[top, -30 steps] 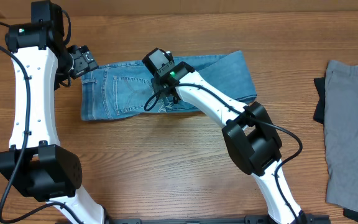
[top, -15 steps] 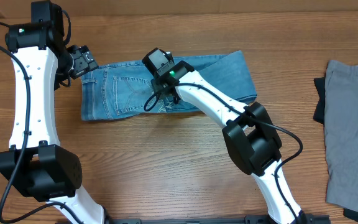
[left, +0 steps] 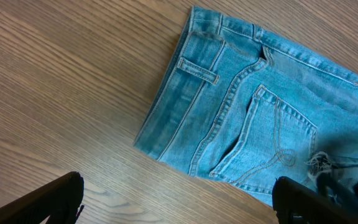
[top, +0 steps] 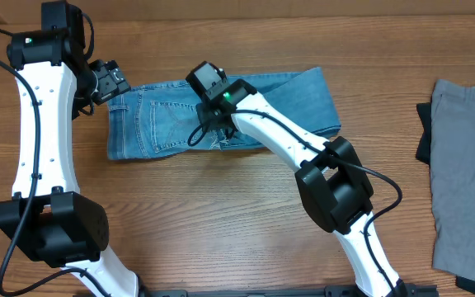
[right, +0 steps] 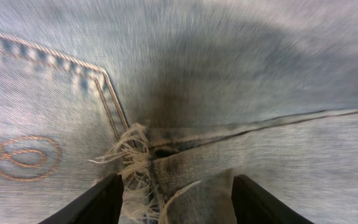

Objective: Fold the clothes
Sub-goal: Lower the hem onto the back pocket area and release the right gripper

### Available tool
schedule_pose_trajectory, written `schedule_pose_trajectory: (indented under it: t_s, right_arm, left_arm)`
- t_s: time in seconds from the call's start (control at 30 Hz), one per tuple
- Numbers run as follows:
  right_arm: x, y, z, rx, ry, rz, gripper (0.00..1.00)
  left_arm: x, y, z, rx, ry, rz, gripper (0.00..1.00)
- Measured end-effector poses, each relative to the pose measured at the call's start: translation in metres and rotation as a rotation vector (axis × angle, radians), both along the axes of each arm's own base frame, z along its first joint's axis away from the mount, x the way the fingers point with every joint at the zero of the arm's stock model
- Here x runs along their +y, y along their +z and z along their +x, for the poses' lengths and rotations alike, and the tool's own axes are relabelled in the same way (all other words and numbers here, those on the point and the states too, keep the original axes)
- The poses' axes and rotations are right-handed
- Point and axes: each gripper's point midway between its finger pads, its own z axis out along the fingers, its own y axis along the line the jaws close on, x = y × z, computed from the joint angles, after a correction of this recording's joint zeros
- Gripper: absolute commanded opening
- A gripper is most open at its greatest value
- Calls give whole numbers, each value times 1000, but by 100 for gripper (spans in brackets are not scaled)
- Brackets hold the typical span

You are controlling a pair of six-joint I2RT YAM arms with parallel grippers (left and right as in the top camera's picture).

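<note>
The clothes, light blue jeans [top: 155, 124], lie folded into a long band across the back of the table, waist and back pockets to the left. My left gripper [top: 105, 82] hovers open just off the waist's back left corner; in its wrist view the jeans [left: 241, 106] lie ahead of the gripper [left: 176, 199], which holds nothing. My right gripper [top: 209, 128] is down on the middle of the band. Its fingers stand apart astride a frayed whitish hem [right: 132, 155] lying on the denim [right: 229, 74] beside a pocket corner, gripper [right: 176, 193] open.
A grey garment [top: 468, 165] lies at the right edge of the wooden table [top: 180, 214], with a dark piece [top: 423, 132] under its left side. Both arm bases stand at the front edge.
The right wrist has shifted very slightly to the left over the jeans. The left arm and the jeans have not moved.
</note>
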Motion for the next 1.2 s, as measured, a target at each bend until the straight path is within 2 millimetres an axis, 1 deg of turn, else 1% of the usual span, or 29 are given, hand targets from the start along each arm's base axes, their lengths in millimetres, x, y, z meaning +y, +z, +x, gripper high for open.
schedule_pose_trajectory:
  t_s: [0.03,0.1,0.17,0.23,0.4,0.5,0.57,0.63,0.93,1.2]
  right_arm:
    - [0,-7,-2,6,3,1,60]
    - [-1,-15,-5,13,5,-2,59]
    - [-3,-18,-7,17,6,-7,56]
    - [-3,-18,-7,16,15,-12,50]
    - [-12,-18,-6,3,15,-65,32]
    - [-16,-19,-10,11,18,-95,17]
    - [-17,-15,-10,9,18,-107,8]
    - [-17,-10,-8,2,15,-110,4]
    - [-6,18,10,-70,10,-73,4]
    - [6,37,26,-140,-1,-19,4]
  left_arm:
    - [0,0,0,0,0,0,100]
    - [0,0,0,0,0,0,100]
    - [0,0,0,0,0,0,100]
    - [0,0,0,0,0,0,100]
    - [0,0,0,0,0,0,100]
    - [0,0,0,0,0,0,100]
    - [0,0,0,0,0,0,100]
    - [0,0,0,0,0,0,100]
    - [0,0,0,0,0,0,100]
    - [0,0,0,0,0,0,100]
